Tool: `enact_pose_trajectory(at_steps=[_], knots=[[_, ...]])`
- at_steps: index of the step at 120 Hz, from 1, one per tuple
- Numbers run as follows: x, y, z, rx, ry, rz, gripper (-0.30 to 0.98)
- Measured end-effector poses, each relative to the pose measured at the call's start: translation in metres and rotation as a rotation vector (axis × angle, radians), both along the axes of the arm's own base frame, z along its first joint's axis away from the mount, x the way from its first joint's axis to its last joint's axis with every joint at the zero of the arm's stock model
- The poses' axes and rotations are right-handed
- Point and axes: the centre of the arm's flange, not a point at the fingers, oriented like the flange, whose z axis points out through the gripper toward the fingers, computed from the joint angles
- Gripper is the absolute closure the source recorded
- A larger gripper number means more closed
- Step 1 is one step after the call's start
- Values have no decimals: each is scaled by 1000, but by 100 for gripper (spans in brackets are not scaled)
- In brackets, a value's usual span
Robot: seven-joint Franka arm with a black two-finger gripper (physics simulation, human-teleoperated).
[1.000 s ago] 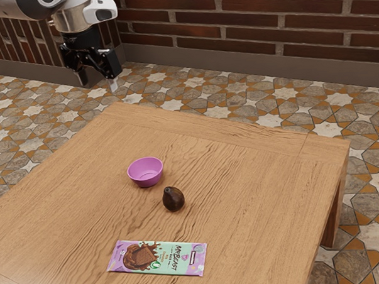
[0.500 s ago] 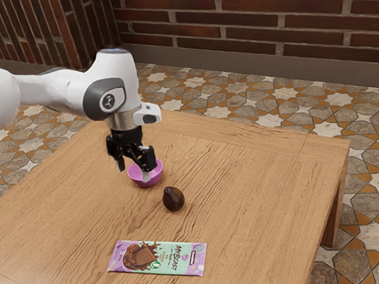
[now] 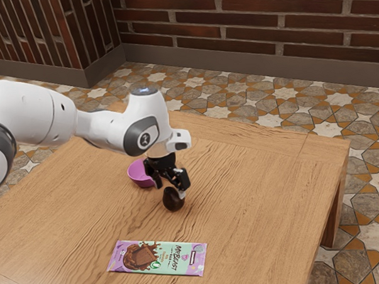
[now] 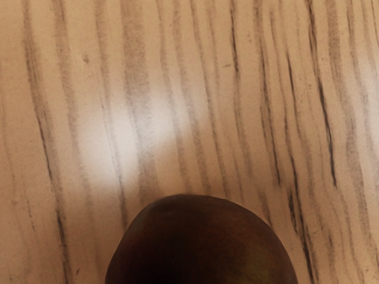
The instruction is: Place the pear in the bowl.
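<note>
My gripper (image 3: pixel 170 190) is spread at the pear (image 3: pixel 173 203), which sits on the worktop (image 3: pixel 255 202). Toward the exterior view's eight o'clock, I partly hide the bowl (image 3: pixel 139 177); the wrist view crops the pear.

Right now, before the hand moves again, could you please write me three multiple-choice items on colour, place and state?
1. What colour is the bowl?
A) Green
B) White
C) Purple

2. Where is the pear?
A) On the table, beneath the gripper
B) Inside the bowl
C) On the chocolate bar

3. How do my gripper's fingers stand?
A) Pressed together
B) Spread apart
C) Crossed

Answers:
1 C: its visible wall is purple.
2 A: the exterior view has it on the wood, under my hand and outside the bowl.
3 B: a gap shows between them, over the pear.
</note>
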Motion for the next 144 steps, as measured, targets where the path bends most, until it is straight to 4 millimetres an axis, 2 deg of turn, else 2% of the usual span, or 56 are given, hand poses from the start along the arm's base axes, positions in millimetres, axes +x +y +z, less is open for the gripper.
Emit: enact_pose_trajectory(at_steps=[32, 50, 87, 106, 130, 138, 144], knots=[[0, -1, -25, -23, 5, 12, 0], [-1, -1, -29, -35, 8, 21, 1], [-4, -1, -32, -45, 17, 29, 21], [-4, 0, -32, -43, 15, 31, 26], [-2, 2, -17, -37, -6, 37, 37], [1, 9, -3, -34, -24, 48, 38], [5, 24, 15, -24, -46, 70, 39]])
